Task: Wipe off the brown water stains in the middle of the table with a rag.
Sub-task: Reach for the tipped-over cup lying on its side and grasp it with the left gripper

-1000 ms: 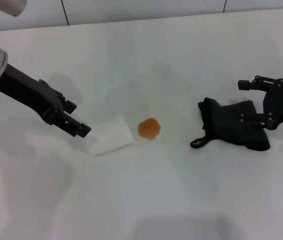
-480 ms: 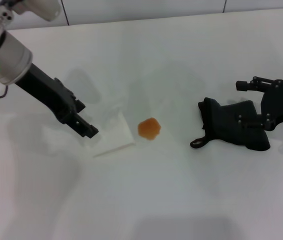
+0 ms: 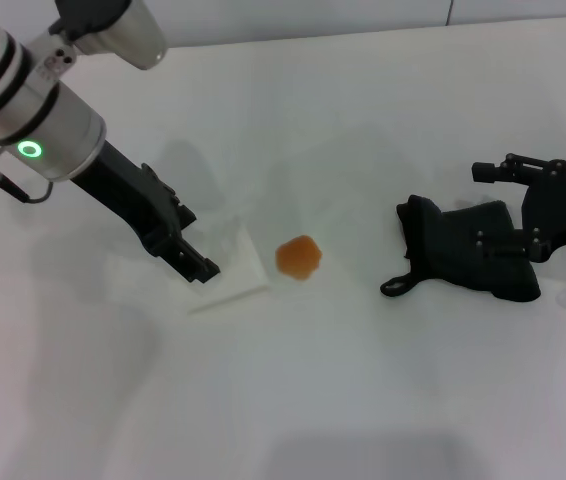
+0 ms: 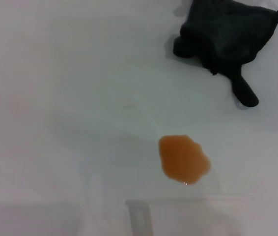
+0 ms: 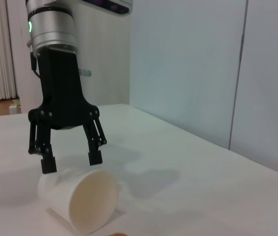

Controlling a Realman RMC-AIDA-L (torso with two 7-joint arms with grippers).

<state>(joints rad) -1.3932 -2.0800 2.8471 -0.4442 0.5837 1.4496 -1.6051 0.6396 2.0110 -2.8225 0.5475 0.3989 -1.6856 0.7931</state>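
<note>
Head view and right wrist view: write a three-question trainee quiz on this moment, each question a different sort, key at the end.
1. True or false: the left gripper is shut on the white paper cup.
2. Multiple choice: the brown water stains lie (A) under the rag, (B) between the cup and the rag, (C) inside the cup.
3. Fill in: the cup lies on its ____ on the table.

Key
1. False: its fingers stand spread just above the cup.
2. B, on bare table, apart from the rag.
3. Side. The right gripper sits at the rag's far edge.
</note>
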